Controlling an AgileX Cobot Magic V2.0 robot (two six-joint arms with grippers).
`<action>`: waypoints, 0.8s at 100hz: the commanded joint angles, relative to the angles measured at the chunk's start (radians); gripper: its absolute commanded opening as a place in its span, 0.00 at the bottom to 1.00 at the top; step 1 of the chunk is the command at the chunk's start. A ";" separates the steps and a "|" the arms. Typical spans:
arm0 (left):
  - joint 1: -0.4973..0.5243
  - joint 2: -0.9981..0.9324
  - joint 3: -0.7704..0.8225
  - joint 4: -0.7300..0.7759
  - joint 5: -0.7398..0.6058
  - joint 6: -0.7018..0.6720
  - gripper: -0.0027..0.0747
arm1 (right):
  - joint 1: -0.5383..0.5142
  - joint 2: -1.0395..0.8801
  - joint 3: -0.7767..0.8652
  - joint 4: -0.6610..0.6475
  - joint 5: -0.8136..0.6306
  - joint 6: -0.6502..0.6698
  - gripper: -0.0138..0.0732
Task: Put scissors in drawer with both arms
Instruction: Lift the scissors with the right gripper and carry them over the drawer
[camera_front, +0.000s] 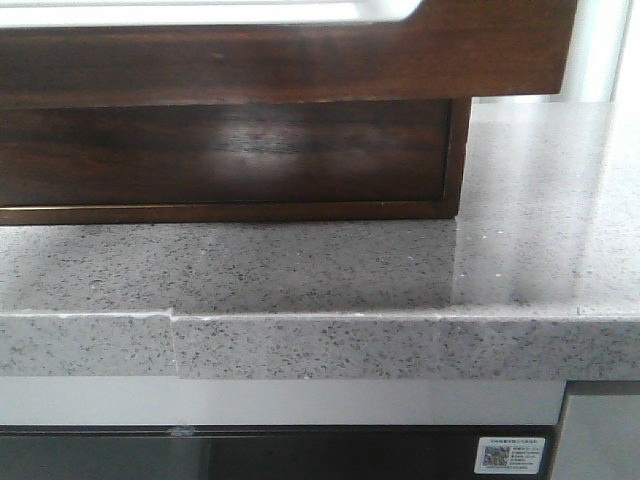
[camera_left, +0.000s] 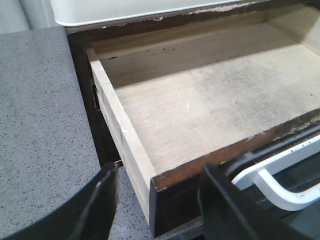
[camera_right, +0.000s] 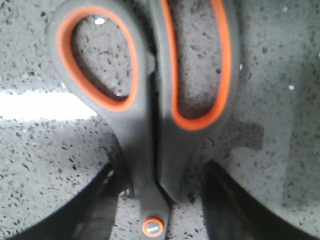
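The scissors (camera_right: 145, 125) have grey handles lined with orange and an orange pivot screw. They lie flat on the speckled counter. My right gripper (camera_right: 161, 167) is open, one finger on each side of the shank just above the pivot, with counter showing in both gaps. The drawer (camera_left: 210, 110) stands pulled out, showing a pale bare floor and a dark-brown front edge. My left gripper (camera_left: 160, 170) is open and straddles its near front corner. In the front view I see only a glossy dark-brown wood front (camera_front: 280, 65) under a white rounded lining. Neither gripper shows there.
The grey speckled countertop (camera_front: 300, 270) runs under and beside the cabinet, with its front edge close to the camera. A white rounded-corner piece (camera_left: 125, 10) sits above the open box. A white curved bar (camera_left: 280, 182) lies below the drawer front.
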 joint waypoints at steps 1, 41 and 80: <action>-0.007 0.007 -0.026 -0.021 -0.077 -0.011 0.48 | 0.000 -0.043 -0.031 0.014 0.005 -0.018 0.43; -0.007 0.007 -0.026 -0.020 -0.077 -0.011 0.48 | 0.000 -0.043 -0.031 0.014 0.020 -0.032 0.18; -0.007 0.007 -0.026 -0.020 -0.077 -0.011 0.48 | 0.014 -0.201 -0.079 0.064 0.023 -0.068 0.18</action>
